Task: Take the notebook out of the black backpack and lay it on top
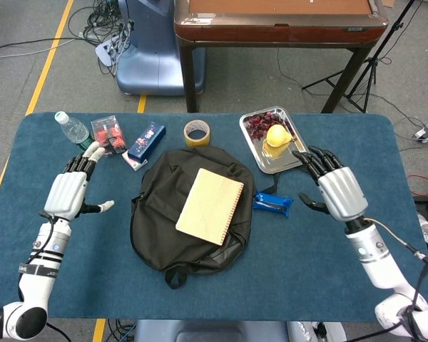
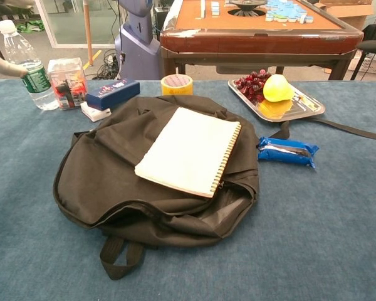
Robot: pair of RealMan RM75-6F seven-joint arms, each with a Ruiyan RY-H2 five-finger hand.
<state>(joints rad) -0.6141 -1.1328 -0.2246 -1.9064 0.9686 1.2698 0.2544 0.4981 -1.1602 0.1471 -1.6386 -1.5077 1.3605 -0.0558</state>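
The notebook (image 1: pixel 210 206) lies flat on top of the black backpack (image 1: pixel 160 214), closed, with its spiral edge turned toward the side of the right hand (image 1: pixel 335 191). So the main part of the task looks done: the notebook is out of the bag and rests on it, and no hand touches it. The right hand hovers over the counter (image 1: pixel 285 271), well apart from the notebook; its fingers (image 1: pixel 315 161) are spread and hold nothing. The left hand (image 1: pixel 68 192) is on the other side, also well apart from the backpack, with fingers released and empty. The opening of the backpack shows as a dark gap at its near edge in the chest view. I judge that nothing remains except perhaps to draw the arms away.
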